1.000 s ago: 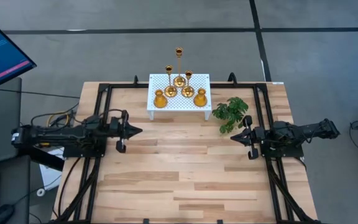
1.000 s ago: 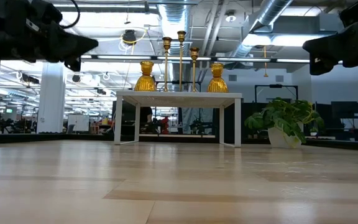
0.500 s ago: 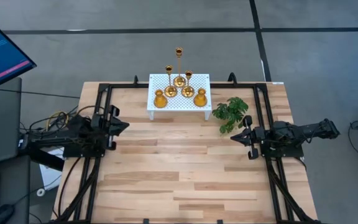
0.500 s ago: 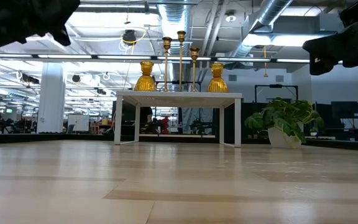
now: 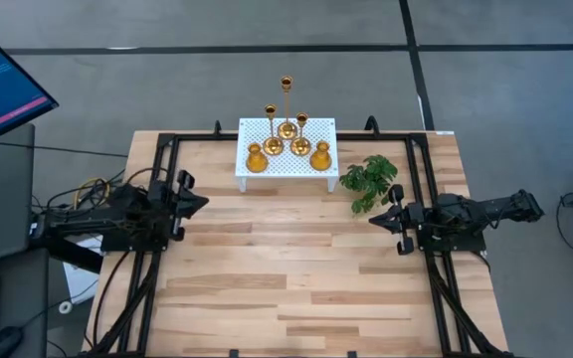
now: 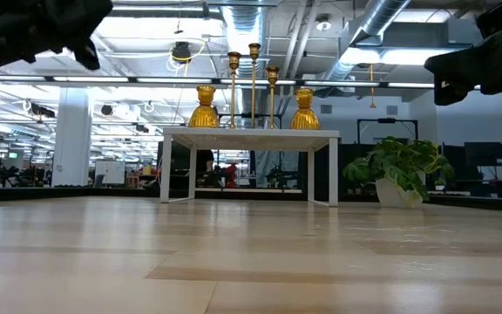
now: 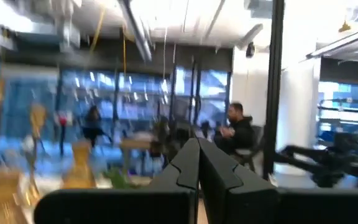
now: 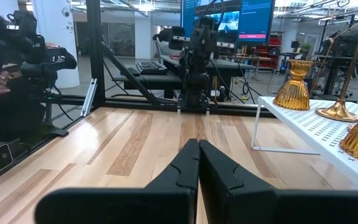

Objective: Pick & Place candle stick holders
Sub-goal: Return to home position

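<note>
Five candle stick holders (image 5: 286, 130) are found on the white stand (image 5: 288, 166) at the far edge of the table (image 5: 296, 268); the left gripper (image 5: 202, 202) and right gripper (image 5: 374, 221) are closed, empty. The holders are judged rigid, slick, tip-prone metal or glass; stems are best gripped low.

Open-plan lab: exposed ceiling ducts (image 6: 375, 24), monitors (image 8: 257, 17).

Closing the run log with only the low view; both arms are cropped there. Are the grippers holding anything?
Observer: No; its wrist view shows the left gripper shut on nothing.
Operator: The right one?
Observer: The right gripper is shut and empty too.
Operator: Holders' layout in depth?
Observer: From above, two short bulbous amber glass candle stick holders stand at the white perforated stand's edge nearer the arms, three tall thin-stemmed ones behind.
</note>
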